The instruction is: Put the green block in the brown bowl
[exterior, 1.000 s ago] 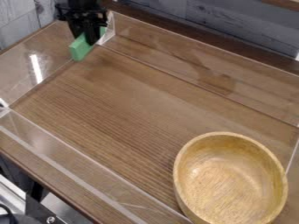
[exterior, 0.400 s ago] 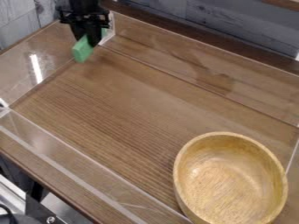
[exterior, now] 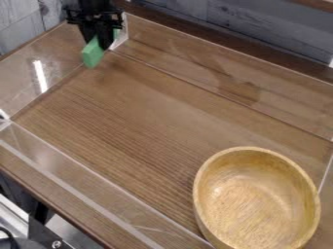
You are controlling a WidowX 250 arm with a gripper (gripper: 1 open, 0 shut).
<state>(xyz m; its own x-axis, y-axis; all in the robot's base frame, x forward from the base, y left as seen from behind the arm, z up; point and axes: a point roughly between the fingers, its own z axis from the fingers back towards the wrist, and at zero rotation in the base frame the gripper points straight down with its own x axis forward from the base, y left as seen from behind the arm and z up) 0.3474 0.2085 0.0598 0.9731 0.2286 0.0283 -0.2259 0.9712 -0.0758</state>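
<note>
the hand [exterior: 95, 37] is clamped on the block [exterior: 92, 53] at the far left corner of the table [exterior: 143, 117], pointing straight down. compared with a second ago almost nothing has shifted: the block hangs from the fingers in about the same spot, perhaps a touch nearer upright. the grasp looks settled, so the carry is what remains. the bowl [exterior: 258, 199] sits empty, well apart at the near right corner.
</note>
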